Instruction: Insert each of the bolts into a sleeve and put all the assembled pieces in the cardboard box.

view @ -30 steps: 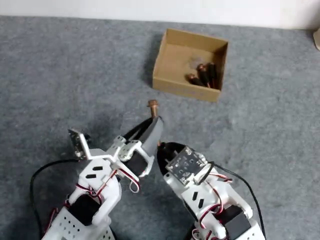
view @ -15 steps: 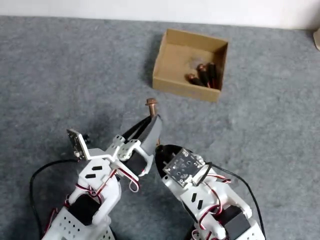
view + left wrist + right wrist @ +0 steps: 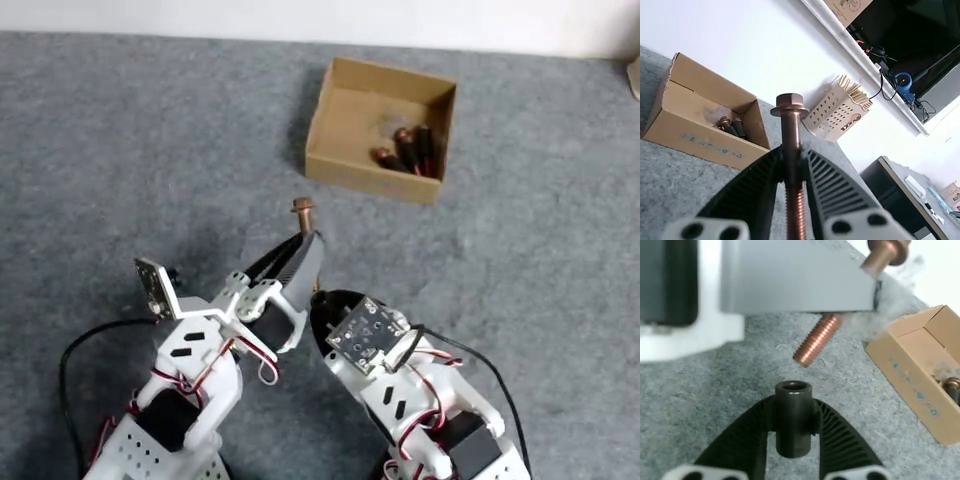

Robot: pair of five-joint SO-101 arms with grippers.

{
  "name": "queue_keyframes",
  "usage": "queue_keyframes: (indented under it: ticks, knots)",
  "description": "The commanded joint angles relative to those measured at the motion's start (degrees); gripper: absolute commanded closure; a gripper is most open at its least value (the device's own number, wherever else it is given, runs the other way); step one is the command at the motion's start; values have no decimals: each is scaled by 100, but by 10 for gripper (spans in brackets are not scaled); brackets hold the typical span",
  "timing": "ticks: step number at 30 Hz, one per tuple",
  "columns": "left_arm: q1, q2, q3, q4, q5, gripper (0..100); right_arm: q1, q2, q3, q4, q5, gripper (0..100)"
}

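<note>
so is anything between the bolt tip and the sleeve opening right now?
Nothing visible. The bolt, gripped in the left pincer, hangs tilted, its threaded end apart from the open mouth of the sleeve held in the right pincer. The gap between them has just carpet behind it.

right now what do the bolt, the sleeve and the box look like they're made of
Bolt: metal with a copper-coloured, slightly glossy finish, judging by the cut threads and the highlights along the shank.
Sleeve: black with a smooth satin surface and a clean round bore. It could be coated metal or plastic.
Cardboard box: plain brown cardboard, matte, with thin folded walls.
</note>
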Motion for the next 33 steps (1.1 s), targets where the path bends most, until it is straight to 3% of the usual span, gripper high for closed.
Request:
queue_keyframes:
  ticks: [1, 22, 33]
  knots:
    - [303, -40, 110, 202, -35, 994, -40, -66, -171, 84, 62, 994]
    - [769, -31, 110, 536, -202, 993, 277, -66, -365, -48, 35, 994]
    - [602, -66, 48, 659, -1099, 993, 497, -66, -338, -66, 35, 994]
